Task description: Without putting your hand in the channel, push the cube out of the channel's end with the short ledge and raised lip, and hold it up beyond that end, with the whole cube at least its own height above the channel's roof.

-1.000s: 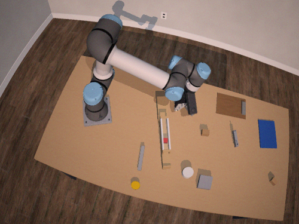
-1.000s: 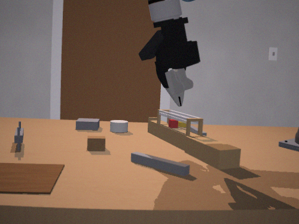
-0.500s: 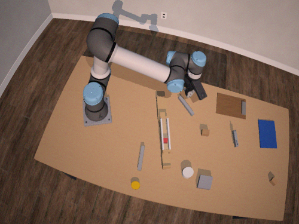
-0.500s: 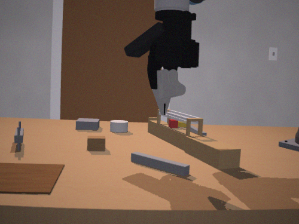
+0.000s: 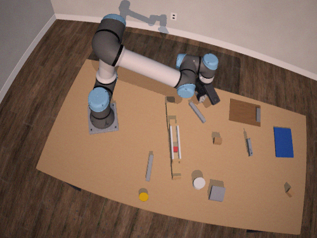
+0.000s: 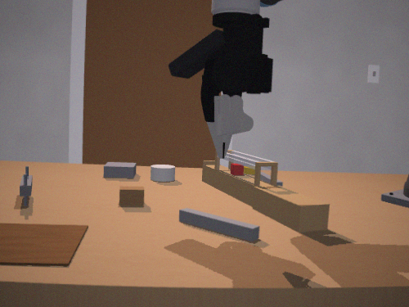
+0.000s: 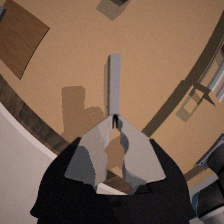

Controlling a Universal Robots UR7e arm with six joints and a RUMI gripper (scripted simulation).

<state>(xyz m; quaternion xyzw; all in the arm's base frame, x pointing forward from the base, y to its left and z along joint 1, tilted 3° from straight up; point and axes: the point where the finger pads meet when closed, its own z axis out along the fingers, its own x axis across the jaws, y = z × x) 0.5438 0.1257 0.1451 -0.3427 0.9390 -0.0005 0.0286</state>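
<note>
The red cube (image 5: 175,149) (image 6: 237,169) sits inside the channel, under the roof of two pale rails (image 5: 179,136), nearer the end with the short ledge and lip. The channel's wooden base (image 5: 176,169) (image 6: 282,209) runs beyond the rails at both ends. The raised lip (image 6: 209,161) shows at the far end in the exterior view. My gripper (image 5: 201,100) (image 6: 223,157) (image 7: 115,115) is shut and empty, pointing down above the table, outside the channel. A grey bar (image 5: 197,112) (image 6: 218,224) (image 7: 114,82) lies on the table below, its near end by my fingertips in the wrist view.
A second grey bar (image 5: 149,166) and a yellow disc (image 5: 143,197) lie on the channel's robot side. On the other side are a white cylinder (image 5: 199,183) (image 6: 163,173), a grey block (image 5: 217,193) (image 6: 119,170), a small brown block (image 5: 217,140) (image 6: 132,196) and a brown board (image 5: 242,112) (image 6: 41,243).
</note>
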